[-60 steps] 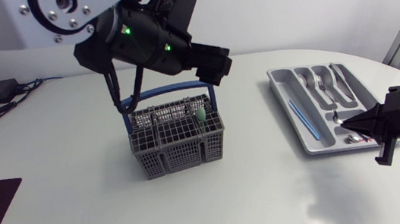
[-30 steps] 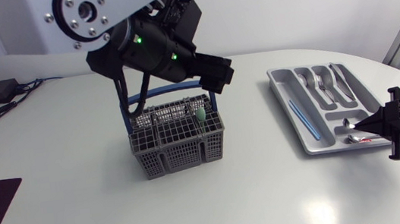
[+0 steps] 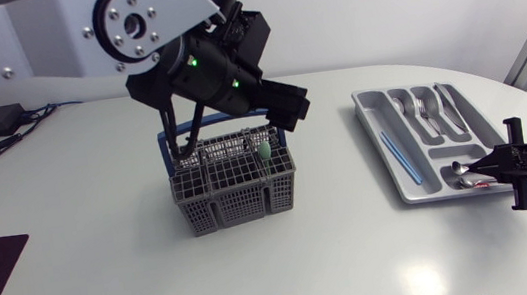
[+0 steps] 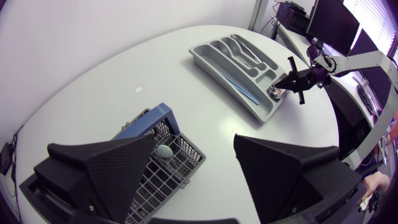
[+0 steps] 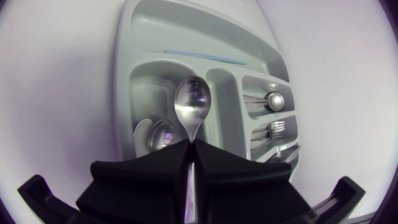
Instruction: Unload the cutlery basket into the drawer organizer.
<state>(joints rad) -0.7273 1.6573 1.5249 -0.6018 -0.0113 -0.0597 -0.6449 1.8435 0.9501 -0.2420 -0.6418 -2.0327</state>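
clearly right gripper (image 5: 189, 144) pinches a spoon (image 5: 193, 99) over the organizer (image 5: 186, 31); left gripper (image 4: 194, 149) spread.

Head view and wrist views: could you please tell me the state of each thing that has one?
cutlery basket: upright, handle up
drawer organizer: partly filled
left gripper: open, above the cutlery basket
right gripper: shut on spoon
spoon: held over the drawer organizer

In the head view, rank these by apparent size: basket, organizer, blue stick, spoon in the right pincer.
1. Organizer and basket: too alike to rank.
2. Blue stick.
3. Spoon, held in the right pincer; its handle is hidden, so only part counts.
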